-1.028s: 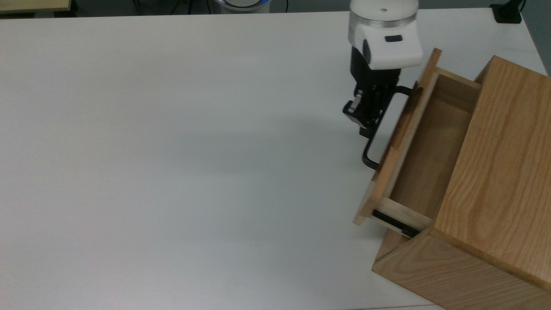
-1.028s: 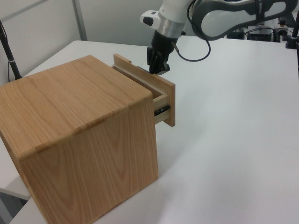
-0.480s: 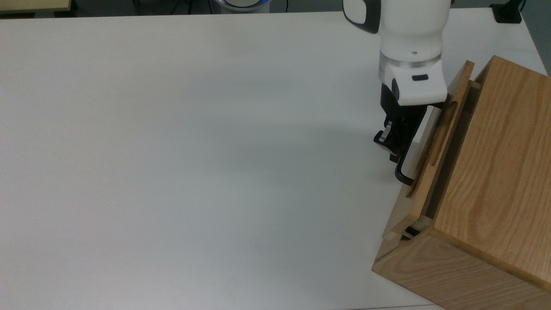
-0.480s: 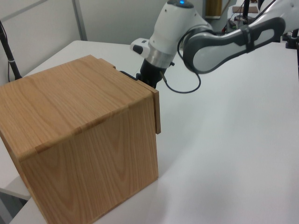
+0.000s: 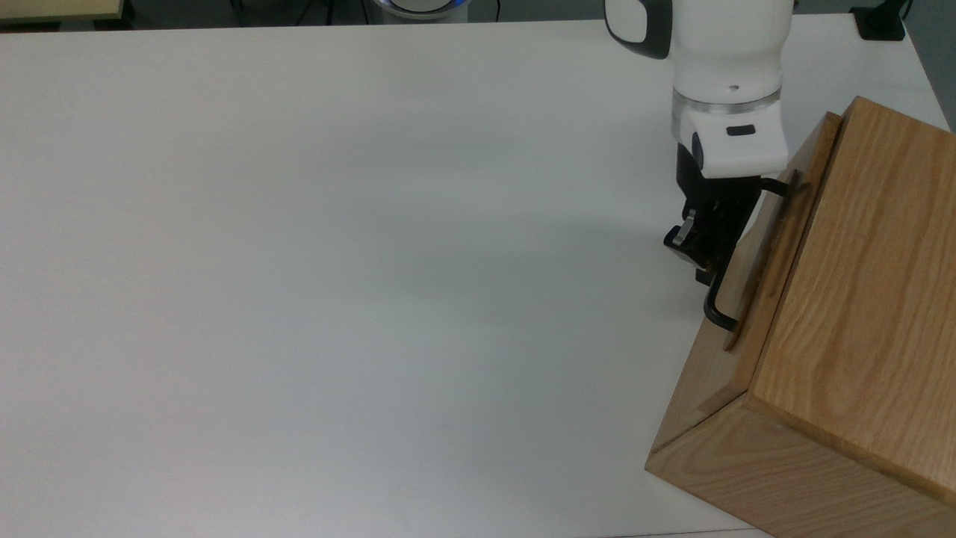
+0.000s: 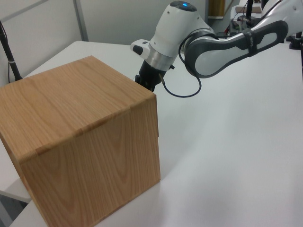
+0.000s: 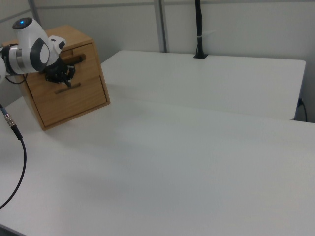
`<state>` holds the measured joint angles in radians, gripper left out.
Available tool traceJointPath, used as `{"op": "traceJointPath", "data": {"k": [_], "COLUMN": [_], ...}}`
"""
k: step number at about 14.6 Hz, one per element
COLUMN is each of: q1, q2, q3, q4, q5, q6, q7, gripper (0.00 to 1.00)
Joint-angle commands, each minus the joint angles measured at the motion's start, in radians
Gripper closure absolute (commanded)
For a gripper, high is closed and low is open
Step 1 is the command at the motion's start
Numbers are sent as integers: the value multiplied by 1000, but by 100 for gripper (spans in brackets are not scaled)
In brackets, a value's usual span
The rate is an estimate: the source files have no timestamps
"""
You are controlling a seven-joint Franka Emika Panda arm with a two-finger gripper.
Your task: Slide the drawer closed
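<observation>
In the top view, the cabinet (image 5: pixel 836 351) runs off the right and bottom edges, and the arm (image 5: pixel 721 67) is cut by the top edge. The upper stretch of the drawer's handle (image 5: pixel 721 302) lies behind the pincer (image 5: pixel 702 254), whose fingertips are too dark to separate. In the left view, the cabinet hides the drawer front and the pincer's tips. In the right view, the arm covers part of the drawer (image 7: pixel 78 69).

White rounded arm (image 6: pixel 175 26) with grey joint sections, a blue light, a black cable and black jaws.
</observation>
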<state>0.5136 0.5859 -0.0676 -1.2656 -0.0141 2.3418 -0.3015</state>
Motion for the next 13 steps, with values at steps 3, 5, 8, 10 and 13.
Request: {"op": "traceJointPath", "data": {"k": [3, 5, 8, 10, 13], "q1": [28, 31, 20, -22, -151], "q2": [-6, -11, -72, -155, -248], "q3": [-4, -4, -3, -1, 46], "q4": [0, -8, -53, -104, -112], "q5": [16, 14, 25, 26, 23], "q6": [71, 67, -5, -122, -345], "q7": [74, 75, 82, 75, 82], "gripper": [100, 100, 100, 97, 93]}}
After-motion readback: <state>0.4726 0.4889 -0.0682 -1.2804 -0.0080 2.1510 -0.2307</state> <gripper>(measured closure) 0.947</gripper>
